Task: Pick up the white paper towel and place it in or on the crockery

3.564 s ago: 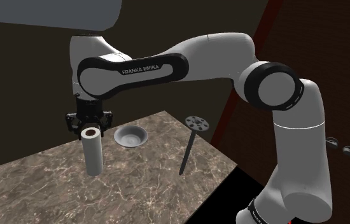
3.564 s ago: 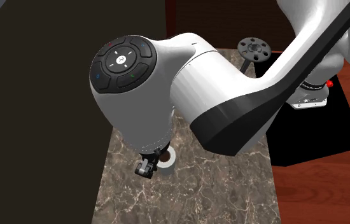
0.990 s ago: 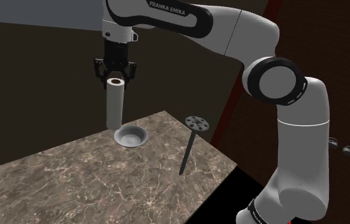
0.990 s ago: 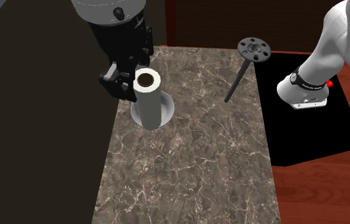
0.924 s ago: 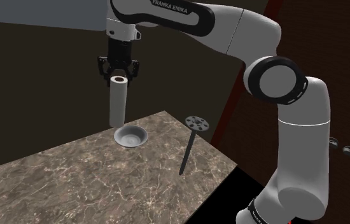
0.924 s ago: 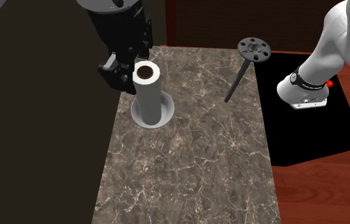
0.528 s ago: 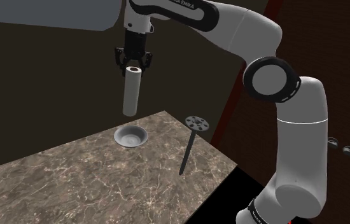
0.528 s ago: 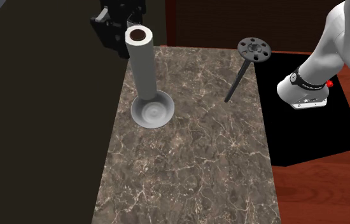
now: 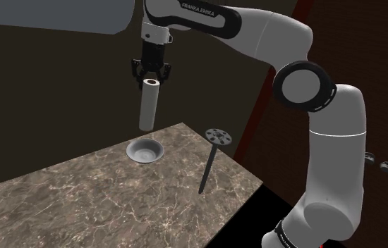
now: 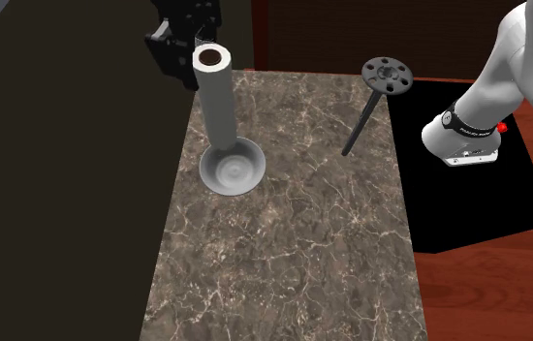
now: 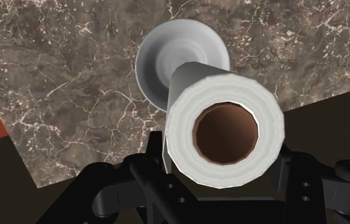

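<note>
So the claw [image 9: 150, 73] is pinched shut on the top end of the paper towel roll [image 9: 148, 106], pressed against it from both sides, with nothing else touching it. The roll hangs upright in the air, well clear of the bench [image 9: 115, 204]. It's a long, skinny white cylinder, and the wrist view shows a brown cardboard-looking core down the middle.

The bowl [image 9: 144, 150] sits below it: small, round and shallow, plain grey-white, smooth, with a wide flat rim. From the wrist view the roll's lower end lines up over the bowl's near rim rather than dead centre, and the shoulder view shows a visible gap between the two.

The bench top is brown marble-looking stone with white veins. The bowl is close to the bench's edge on the second exterior view's left, with flat dark surface beyond that edge. A dark rod with a holed disc on top [image 9: 211, 158] stands leaning, well apart from the bowl, near the opposite edge. Between them, and toward the shoulder view's lower left, the stone is open.
</note>
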Robot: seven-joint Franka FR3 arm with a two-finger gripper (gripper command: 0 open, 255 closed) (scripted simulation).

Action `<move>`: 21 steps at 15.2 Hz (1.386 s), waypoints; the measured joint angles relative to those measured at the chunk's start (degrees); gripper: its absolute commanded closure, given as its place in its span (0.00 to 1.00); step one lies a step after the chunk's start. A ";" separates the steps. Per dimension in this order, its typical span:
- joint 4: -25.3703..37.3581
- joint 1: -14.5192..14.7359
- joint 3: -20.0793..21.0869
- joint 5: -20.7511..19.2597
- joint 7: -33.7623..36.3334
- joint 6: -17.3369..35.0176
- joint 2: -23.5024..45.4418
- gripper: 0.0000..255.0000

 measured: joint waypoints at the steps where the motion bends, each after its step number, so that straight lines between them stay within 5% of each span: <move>1: -1.49 -0.19 0.02 0.12 0.00 1.10 -0.40 1.00; 21: -20.80 -2.27 -0.20 0.77 -0.54 18.06 -2.67 1.00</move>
